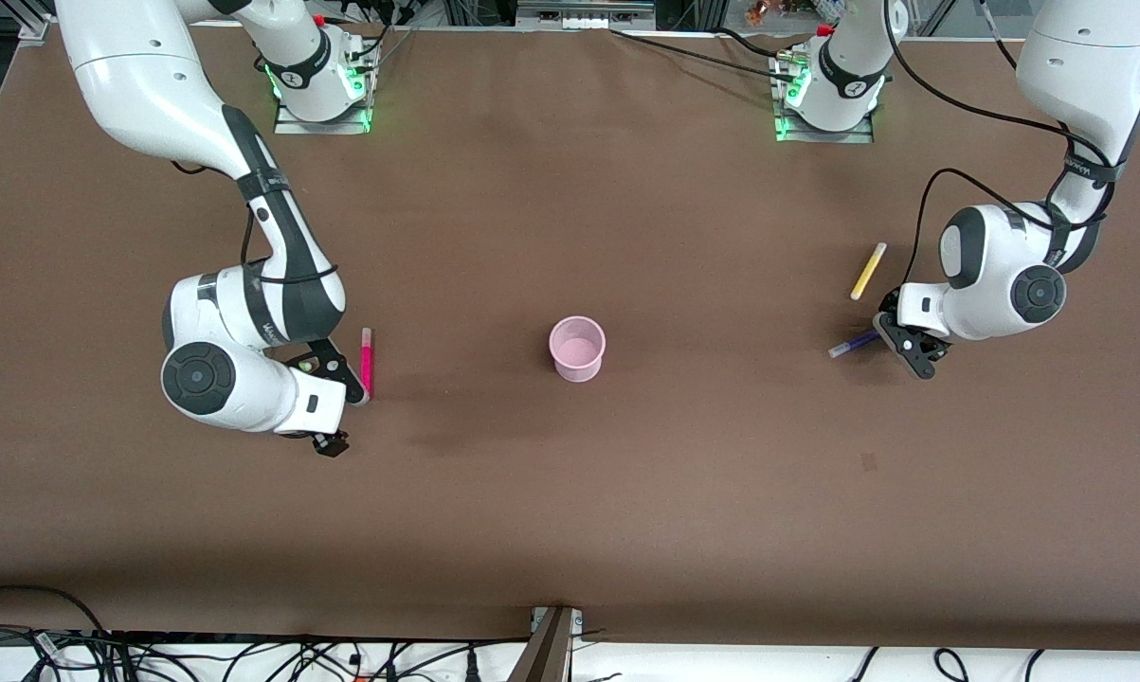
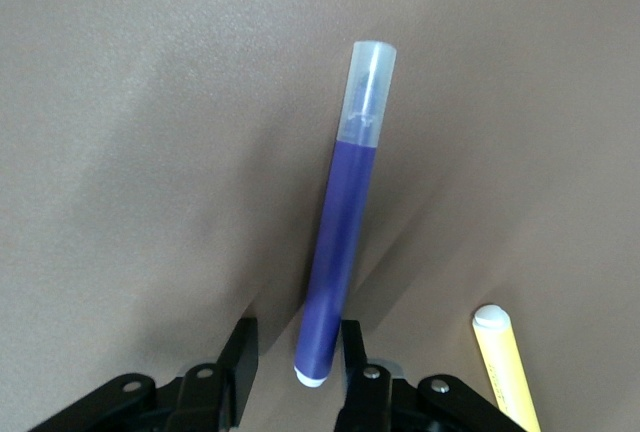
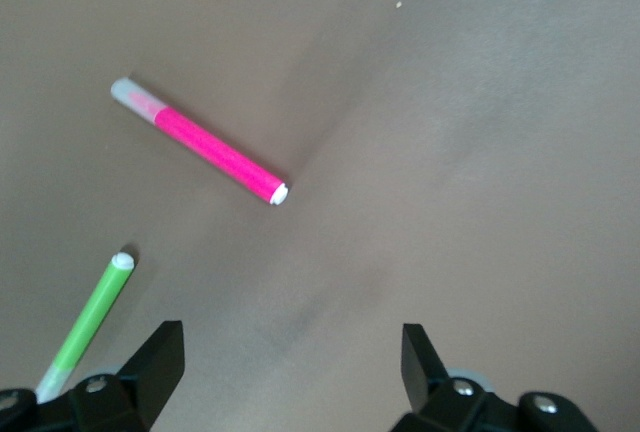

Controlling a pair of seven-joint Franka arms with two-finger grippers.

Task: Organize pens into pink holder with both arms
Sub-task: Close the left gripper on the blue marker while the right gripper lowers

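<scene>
The pink holder (image 1: 577, 349) stands upright mid-table. The purple pen (image 1: 852, 345) lies toward the left arm's end. In the left wrist view, the purple pen (image 2: 340, 242) has its blunt end between the fingers of my left gripper (image 2: 296, 352). One finger (image 2: 351, 347) is against it and a gap remains at the other, so the gripper (image 1: 903, 343) is open. The yellow pen (image 1: 868, 271) lies beside it. My right gripper (image 3: 292, 352) is wide open and empty, well above the table (image 1: 340, 414). The green pen (image 3: 95, 317) lies by one finger and the magenta pen (image 1: 367, 360) close by.
The brown table (image 1: 721, 493) carries only the cup and pens. Both arm bases stand along the edge farthest from the front camera. Cables lie past the table's near edge.
</scene>
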